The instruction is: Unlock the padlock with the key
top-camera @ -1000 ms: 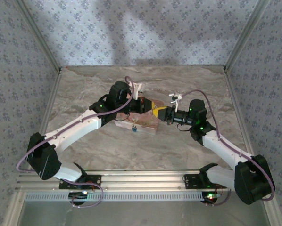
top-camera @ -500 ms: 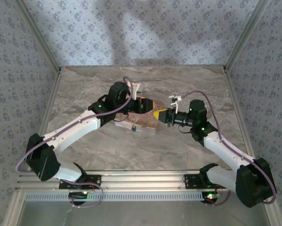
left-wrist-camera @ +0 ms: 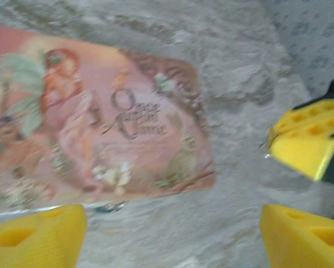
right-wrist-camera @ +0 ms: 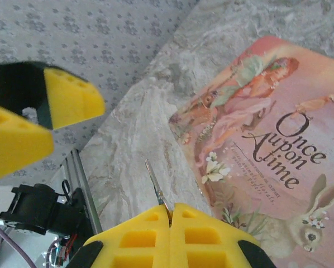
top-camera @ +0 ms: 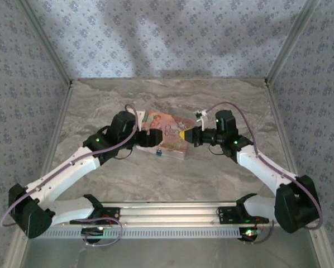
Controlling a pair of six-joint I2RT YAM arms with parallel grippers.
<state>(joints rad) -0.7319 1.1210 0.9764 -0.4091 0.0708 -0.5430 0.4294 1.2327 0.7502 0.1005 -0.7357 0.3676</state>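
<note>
The unlocking does not look done yet. The right gripper (right-wrist-camera: pixel 170 215) is clamped on the key (right-wrist-camera: pixel 154 181), whose thin blade juts past the closed yellow pads into open air above the table (top-camera: pixel 211 178) — not into any lock. The left gripper (left-wrist-camera: pixel 172 223) stands wide apart with nothing between its fingers, hovering by the near edge of the box (left-wrist-camera: pixel 100 111). The padlock (top-camera: pixel 157 151) seems to be the small speck at the box's near edge in the overhead view (too small to tell whether its shackle is shut). What probably remains is to steady the lock, line up the blade, insert it and turn.

Room is tight in the middle — the two grippers face each other near the box's right end, close enough to risk a clash. The patterned walls (top-camera: pixel 167 39) stand well apart, and the table toward the arm bases offers freer room.
</note>
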